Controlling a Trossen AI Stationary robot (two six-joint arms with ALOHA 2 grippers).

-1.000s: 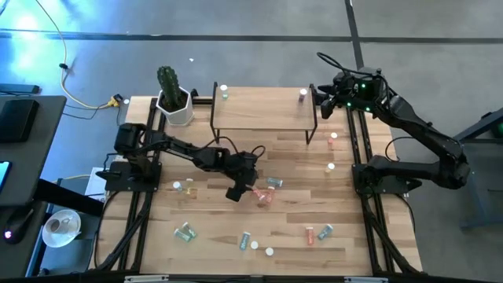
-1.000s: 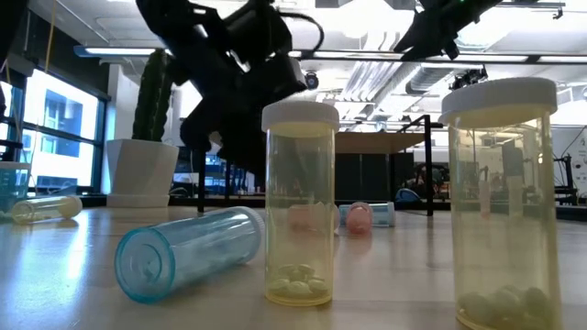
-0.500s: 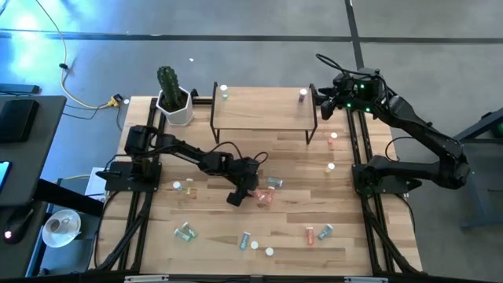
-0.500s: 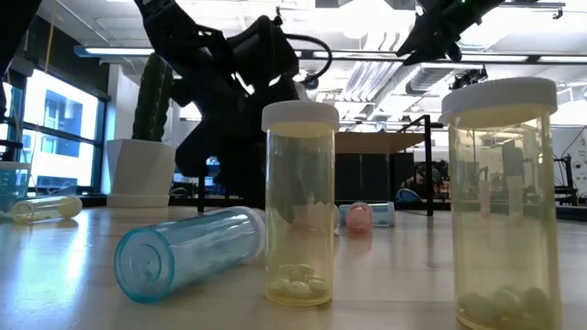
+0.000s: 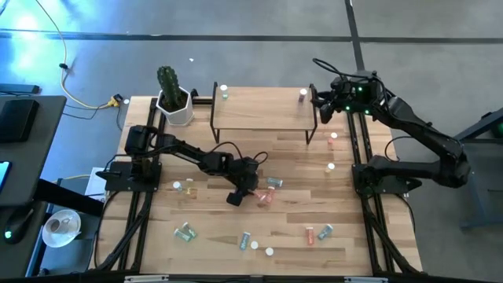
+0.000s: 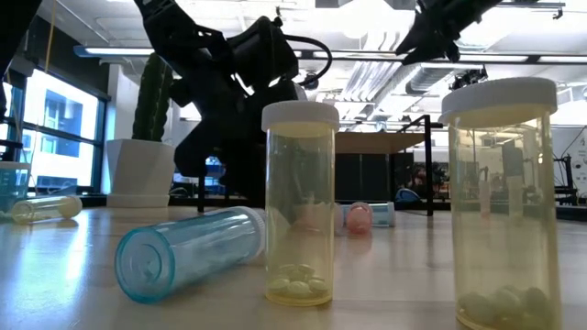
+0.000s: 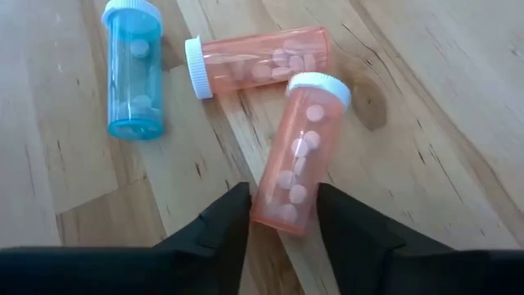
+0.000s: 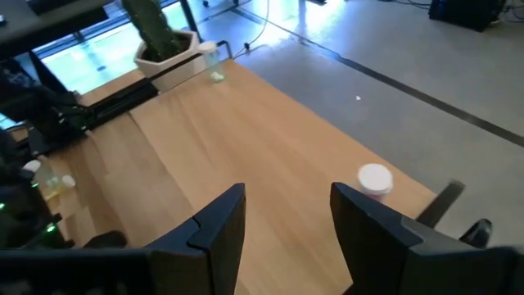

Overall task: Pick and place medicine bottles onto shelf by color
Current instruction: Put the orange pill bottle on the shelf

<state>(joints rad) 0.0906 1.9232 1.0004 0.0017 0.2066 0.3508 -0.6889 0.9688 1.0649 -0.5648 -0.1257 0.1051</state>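
- Near the front edge of the worktop [image 5: 236,263] lie or stand several stray bottles: a teal one [image 5: 185,232], a pale one [image 5: 246,240], a pink one [image 5: 310,234] and a white-capped one [image 5: 269,252]. None of these is sorted.
- At mid-worktop the left hand [image 7: 282,215] is down on a pink bottle [image 7: 299,156], its fingers close on either side of the bottle's base. I judge it to be closing for a grasp; the bottle rests flat on the wood.
- That bottle lies on its side, long axis running away from the hand, white cap at the far end.
- Its cap end nearly touches a second pink bottle [image 7: 258,60], lying crosswise, with a blue bottle [image 7: 133,70] just beside that.
- Two more bottles sit at the left [image 5: 183,187] and two near the right rail [image 5: 331,153].
- Farthest back, the shelf [image 5: 263,104] carries only two bottles, a pale green one [image 5: 223,92] at one end and a purplish one [image 5: 302,95] at the other, so most of the sorting is left.
- The right hand [image 8: 286,215] hovers released over the shelf's right end, holding nothing.
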